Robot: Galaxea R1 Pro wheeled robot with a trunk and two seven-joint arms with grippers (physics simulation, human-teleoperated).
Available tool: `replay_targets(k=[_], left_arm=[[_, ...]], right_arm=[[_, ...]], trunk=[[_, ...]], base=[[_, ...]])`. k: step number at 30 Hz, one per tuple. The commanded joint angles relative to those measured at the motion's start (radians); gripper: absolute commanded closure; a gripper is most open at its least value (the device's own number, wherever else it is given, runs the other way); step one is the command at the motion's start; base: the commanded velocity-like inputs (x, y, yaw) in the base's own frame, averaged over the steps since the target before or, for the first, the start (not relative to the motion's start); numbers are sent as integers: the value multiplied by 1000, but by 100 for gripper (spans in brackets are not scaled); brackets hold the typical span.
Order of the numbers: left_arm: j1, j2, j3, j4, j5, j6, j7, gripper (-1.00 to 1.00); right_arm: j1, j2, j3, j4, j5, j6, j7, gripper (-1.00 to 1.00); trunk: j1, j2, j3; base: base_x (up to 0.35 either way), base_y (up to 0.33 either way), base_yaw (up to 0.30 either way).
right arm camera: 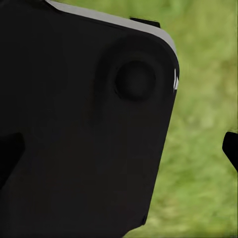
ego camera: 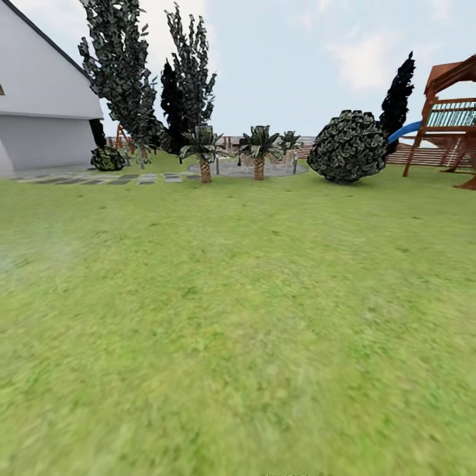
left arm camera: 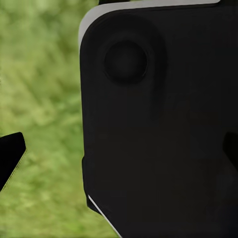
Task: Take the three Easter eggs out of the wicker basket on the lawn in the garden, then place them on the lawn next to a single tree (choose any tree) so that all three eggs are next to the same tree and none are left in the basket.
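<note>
Lawn (ego camera: 238, 330) grass spreads wide and bare from the robot out to the far edge, with lots of room to drive. At that edge stand a white house (ego camera: 39, 112), tall trees (ego camera: 125, 79) and a round bush (ego camera: 349, 147). I cannot tell if the grippers are wide or closed.

Head camera faces across the lawn (ego camera: 238, 330) toward the distant bush (ego camera: 348, 147); both wrist cameras look closely down on that grass.

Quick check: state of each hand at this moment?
Left hand: cannot be told; a dark body blocks the wrist view over the lawn.
Right hand: cannot be told, same blockage.
</note>
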Motion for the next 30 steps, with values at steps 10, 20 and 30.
replay_targets(k=[10, 20, 30], left_arm=[[0, 0, 0, -1, 1, 0, -1, -100], [0, 0, 0, -1, 1, 0, -1, -100], [0, 0, 0, -1, 1, -1, -1, -100]], right_arm=[[-1, -1, 2, 1, 4, -3, 0, -100], [-1, -2, 2, 2, 3, -3, 0, -100], [-1, -3, 2, 2, 3, -3, 0, -100]], trunk=[[0, 0, -1], [0, 0, -1], [0, 0, -4]], base=[[0, 0, -287], [0, 0, -287], [0, 0, -287]])
